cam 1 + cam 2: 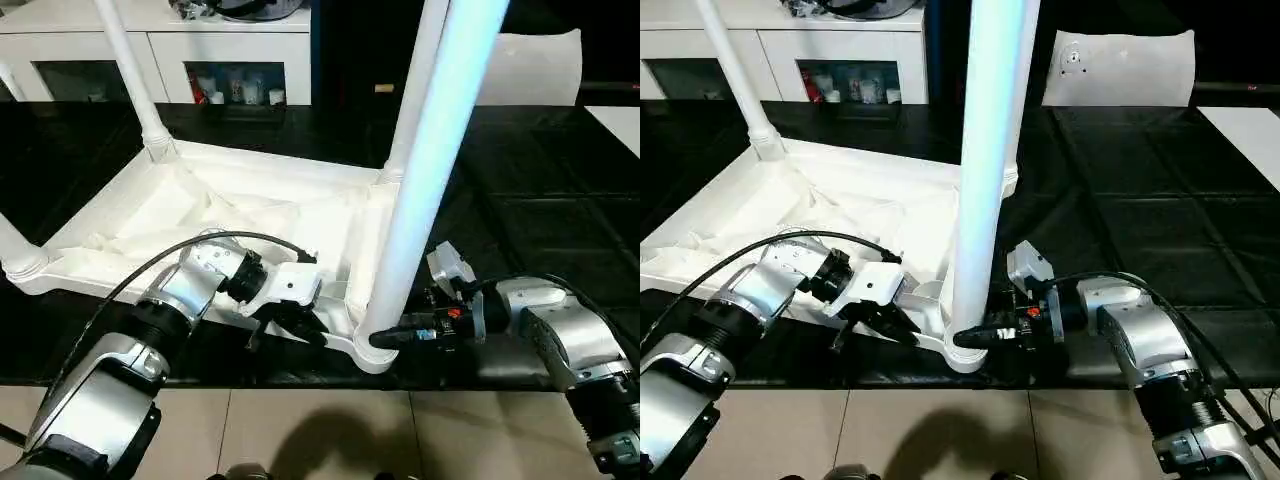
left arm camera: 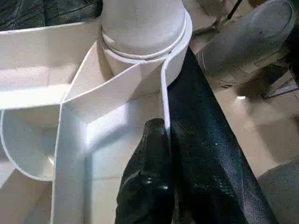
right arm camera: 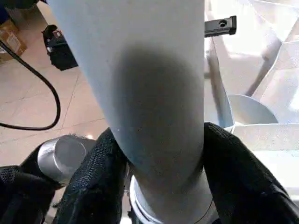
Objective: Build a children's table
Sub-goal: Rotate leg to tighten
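Observation:
The children's table top lies upside down on the black surface, ribbed underside up. Legs stand in its corner sockets: one at the back left, one at the back right, one at the left. The near leg rises from the front right socket. My left gripper is shut on the top's thin front rim, close to that socket. My right gripper reaches in from the right at the near leg's base, and its fingers press on both sides of the tube.
A white cabinet with glass-fronted shelves stands behind the work surface. A flat white panel with a small round mark leans at the back right. The black surface ends just in front of the grippers, with tiled floor below.

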You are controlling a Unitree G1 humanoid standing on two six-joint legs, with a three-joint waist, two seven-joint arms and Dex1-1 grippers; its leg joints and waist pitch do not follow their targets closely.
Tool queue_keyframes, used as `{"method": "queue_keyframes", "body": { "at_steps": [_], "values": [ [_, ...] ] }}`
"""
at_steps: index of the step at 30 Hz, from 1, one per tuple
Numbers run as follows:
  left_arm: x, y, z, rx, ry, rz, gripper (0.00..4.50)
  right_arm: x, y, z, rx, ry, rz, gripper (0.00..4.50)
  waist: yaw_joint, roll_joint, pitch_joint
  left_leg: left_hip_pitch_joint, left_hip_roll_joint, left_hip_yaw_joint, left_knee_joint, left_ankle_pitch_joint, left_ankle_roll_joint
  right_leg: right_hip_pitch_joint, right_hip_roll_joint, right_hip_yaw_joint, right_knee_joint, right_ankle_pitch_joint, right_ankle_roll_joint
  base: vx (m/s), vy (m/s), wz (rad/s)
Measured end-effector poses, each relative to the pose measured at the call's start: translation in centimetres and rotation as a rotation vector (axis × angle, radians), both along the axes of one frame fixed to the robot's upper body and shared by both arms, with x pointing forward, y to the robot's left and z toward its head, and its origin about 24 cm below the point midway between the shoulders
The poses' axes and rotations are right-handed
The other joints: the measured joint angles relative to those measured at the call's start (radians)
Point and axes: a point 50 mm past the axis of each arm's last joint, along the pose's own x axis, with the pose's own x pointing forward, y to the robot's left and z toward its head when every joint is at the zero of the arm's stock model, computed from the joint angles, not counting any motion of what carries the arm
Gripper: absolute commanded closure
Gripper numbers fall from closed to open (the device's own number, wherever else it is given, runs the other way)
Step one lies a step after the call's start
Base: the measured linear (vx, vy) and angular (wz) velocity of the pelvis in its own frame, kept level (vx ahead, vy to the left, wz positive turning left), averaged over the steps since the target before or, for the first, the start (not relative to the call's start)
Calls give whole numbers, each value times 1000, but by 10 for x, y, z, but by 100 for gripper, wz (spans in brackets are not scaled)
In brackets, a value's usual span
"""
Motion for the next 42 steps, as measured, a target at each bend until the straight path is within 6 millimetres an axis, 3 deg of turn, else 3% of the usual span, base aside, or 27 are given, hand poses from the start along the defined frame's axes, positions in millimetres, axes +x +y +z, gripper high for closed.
{"method": "queue_keyframes", "body": {
  "at_steps": [10, 15, 18, 23, 27, 33, 34, 36, 38, 42],
  "values": [
    [1, 1, 0, -7, 13, 15, 450, -1, 4, -2, 23, 17, -20, 250, -1, 0, 0, 1, 0, 0, 0, 0, 0, 0, 0, 0, 0, 0, 0, 0, 0, 0],
    [7, 4, -3, -10, 20, 150, 450, 1, 11, -8, 43, -19, -179, 251, -9, 1, -1, 3, 0, 0, 0, 0, -4, 1, 0, 0, 1, 1, 0, 0, 0, 0],
    [16, 5, -5, -20, 1, 311, 450, 11, 19, -12, 40, -50, -378, 252, -36, 0, -1, 8, -1, 0, 0, 0, -9, 5, 1, -1, 0, 2, 0, 0, 0, 0],
    [25, -10, -8, -68, 15, 518, 450, 28, 24, -12, 40, -42, -677, 255, -87, 0, -2, 8, -1, -1, 0, 0, -9, 8, 1, -4, -6, 2, 1, 0, 0, 0],
    [36, -25, -9, -102, 3, 691, 450, 46, 37, -10, 17, -45, -912, 255, -113, 0, -2, 5, -1, -3, -1, 0, -9, 8, 1, -6, -7, 2, 1, 0, 0, 0],
    [38, -36, -7, -125, -22, 745, 450, 51, 42, -8, -3, -101, -1037, 255, -114, 1, -2, 0, -1, -4, -6, 1, 0, 6, 2, -6, -12, 2, 2, 0, 0, 0],
    [38, -36, -7, -124, -27, 743, 450, 51, 42, -8, 3, -101, -1047, 200, -114, 1, -2, 0, -1, -4, -6, 0, 0, 6, 2, -5, -12, 2, 2, 0, 0, 0],
    [39, -36, -6, -119, -39, 733, 450, 51, 44, -9, 11, -99, -1055, 200, -114, 1, -2, 0, -1, -3, -6, 0, 1, 4, 2, -4, -12, 2, 2, 0, 0, 0],
    [39, -36, -6, -116, -49, 726, 450, 50, 46, -9, 18, -98, -1061, 167, -114, 1, -2, 0, -1, -3, -6, 0, 1, 4, 2, -3, -12, 2, 2, 0, 0, 0],
    [38, -33, -5, -114, -70, 683, 450, 47, 47, -10, 35, -100, -1056, 141, -113, 1, -2, 0, -1, -2, -6, 0, 1, 2, 2, -2, -11, 2, 1, 0, 0, 0]
  ]
}}
